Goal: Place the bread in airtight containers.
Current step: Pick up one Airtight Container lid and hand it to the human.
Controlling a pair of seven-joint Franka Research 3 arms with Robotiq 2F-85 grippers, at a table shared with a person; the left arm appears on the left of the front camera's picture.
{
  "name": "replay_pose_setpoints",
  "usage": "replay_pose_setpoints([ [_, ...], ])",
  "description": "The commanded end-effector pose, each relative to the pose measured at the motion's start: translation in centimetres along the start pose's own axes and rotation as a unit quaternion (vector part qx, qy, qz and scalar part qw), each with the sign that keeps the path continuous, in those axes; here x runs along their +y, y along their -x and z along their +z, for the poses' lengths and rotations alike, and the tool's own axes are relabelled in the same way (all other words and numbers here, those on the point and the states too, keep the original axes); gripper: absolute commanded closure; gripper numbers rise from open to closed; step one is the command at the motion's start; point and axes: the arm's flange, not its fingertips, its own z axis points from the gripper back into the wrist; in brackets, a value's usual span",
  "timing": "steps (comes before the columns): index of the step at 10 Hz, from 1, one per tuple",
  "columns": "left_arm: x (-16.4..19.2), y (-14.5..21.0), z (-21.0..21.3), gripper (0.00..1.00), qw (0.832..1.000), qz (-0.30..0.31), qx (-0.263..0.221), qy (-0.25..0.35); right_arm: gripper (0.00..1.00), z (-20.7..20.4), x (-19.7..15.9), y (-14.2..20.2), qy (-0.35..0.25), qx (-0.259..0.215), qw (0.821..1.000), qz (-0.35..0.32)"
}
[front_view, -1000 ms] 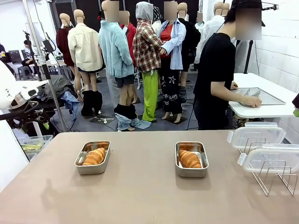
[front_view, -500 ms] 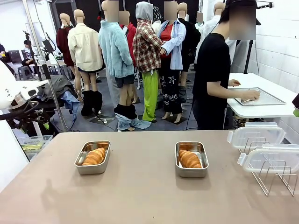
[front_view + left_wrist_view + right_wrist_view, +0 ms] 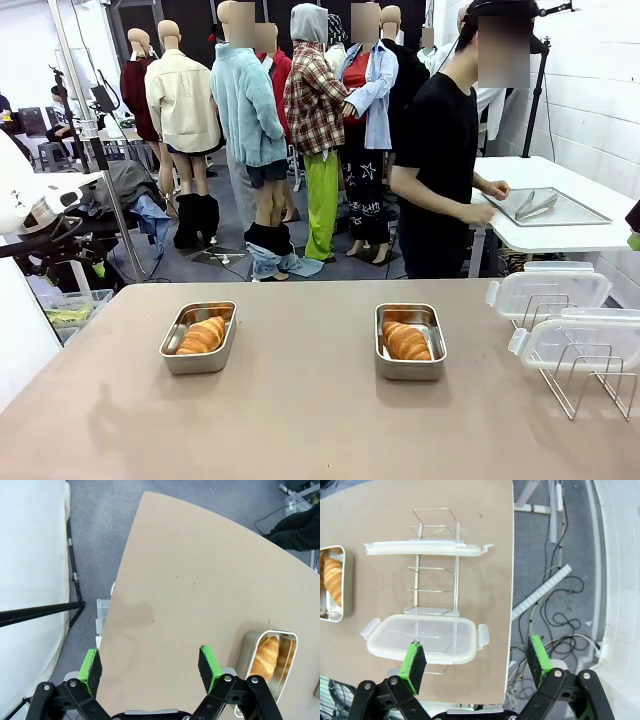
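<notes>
On the rack (image 3: 590, 385) rest the back lid (image 3: 548, 291) and the front lid (image 3: 580, 340), raised off the table so that, I judge, my fingers can get under an edge. Left of the rack, the nearer tin (image 3: 410, 370) and farther tin (image 3: 197, 363) each hold a croissant (image 3: 407, 341), uncovered. My right pincer (image 3: 476, 655) hangs released above the front lid. My left pincer (image 3: 150, 662) is released beyond the farther tin.

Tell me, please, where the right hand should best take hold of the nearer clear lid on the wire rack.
Likely the upper long rim of the nearer clear lid, between its snap tabs, with the right hand coming down from above: it leans on the wire rack, leaving that rim raised and free.
</notes>
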Motion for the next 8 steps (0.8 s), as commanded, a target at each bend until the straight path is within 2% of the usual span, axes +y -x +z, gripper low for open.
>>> replay_pose_setpoints([
  [1, 0.07, -0.07, 0.24, 0.00, 1.000, -0.003, -0.004, -0.004, 0.00, 0.07, -0.08, -0.02, 0.007, 0.001, 1.000, 0.007],
  [8, 0.07, -0.07, 0.24, 0.00, 1.000, -0.003, -0.004, -0.004, 0.00, 0.07, -0.08, -0.02, 0.007, 0.001, 1.000, 0.007],
])
